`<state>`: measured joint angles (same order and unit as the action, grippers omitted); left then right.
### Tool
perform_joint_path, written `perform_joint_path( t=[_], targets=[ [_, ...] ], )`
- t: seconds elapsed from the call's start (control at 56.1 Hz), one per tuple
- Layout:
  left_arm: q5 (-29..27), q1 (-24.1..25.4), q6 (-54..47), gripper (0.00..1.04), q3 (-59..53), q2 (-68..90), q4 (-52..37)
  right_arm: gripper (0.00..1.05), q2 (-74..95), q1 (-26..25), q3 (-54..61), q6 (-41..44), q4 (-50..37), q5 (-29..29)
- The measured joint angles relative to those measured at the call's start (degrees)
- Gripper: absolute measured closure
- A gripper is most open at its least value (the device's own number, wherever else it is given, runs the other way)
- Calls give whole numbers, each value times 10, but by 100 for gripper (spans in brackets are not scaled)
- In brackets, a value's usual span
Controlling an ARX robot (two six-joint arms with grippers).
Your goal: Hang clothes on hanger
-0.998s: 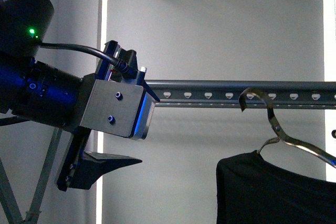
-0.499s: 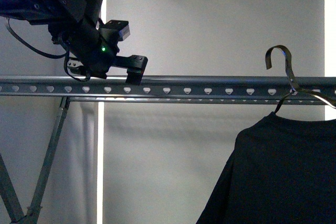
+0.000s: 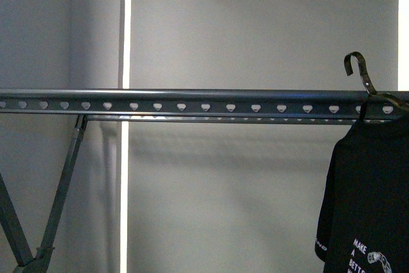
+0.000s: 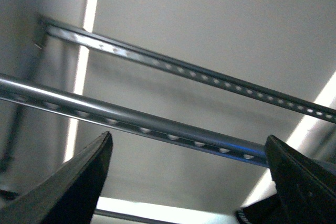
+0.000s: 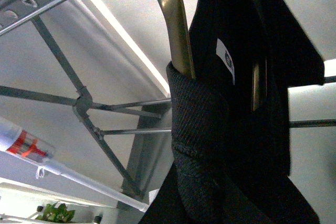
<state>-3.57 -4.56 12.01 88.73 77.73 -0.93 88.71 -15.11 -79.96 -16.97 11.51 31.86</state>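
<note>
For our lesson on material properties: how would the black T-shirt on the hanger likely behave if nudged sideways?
The T-shirt probably flops and sways: it drapes limply from the hanger, its sleeve hanging free. It seems light, since that thin metal hanger carries it. Its collar folds softly, so likely not stiff.

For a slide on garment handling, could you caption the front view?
Black T-shirt on a metal hanger at right, its hook showing above the perforated rail.

A black short-sleeved T-shirt (image 3: 374, 190) with small white lettering low on its front hangs at the frame's right edge. The shiny metal hanger (image 3: 359, 71) passes through its collar, its narrow hook curling at the upper right.
</note>
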Motion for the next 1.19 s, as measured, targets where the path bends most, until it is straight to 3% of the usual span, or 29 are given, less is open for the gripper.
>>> perform_joint_path(
  t=[0.107,0.232,0.463,0.535,0.838,0.945,1.052,1.141,1.194],
  targets=[
    [-19,-17,-80,44,-240,-143,-116,101,24,12,-39,-21,14,-14],
    [-15,-8,-106,66,-434,-169,-172,101,43,19,-67,-38,26,-34],
    [-3,6,-115,102,-596,-238,-238,101,87,34,-102,-65,35,-44],
    [31,28,-117,101,-628,-269,-254,101,100,34,-111,-76,35,-47],
    [35,45,-118,101,-757,-354,-281,99,112,16,-46,-100,-41,-33],
    [35,45,-119,101,-784,-382,-280,80,81,18,36,-78,-111,-52],
    [35,45,-119,101,-808,-416,-273,57,-21,23,186,-7,-253,-135],
    [35,45,-119,101,-822,-439,-263,41,-134,22,309,12,-348,-128],
    [35,45,-119,101,-828,-449,-259,34,-196,19,362,19,-355,-116]
  ],
)
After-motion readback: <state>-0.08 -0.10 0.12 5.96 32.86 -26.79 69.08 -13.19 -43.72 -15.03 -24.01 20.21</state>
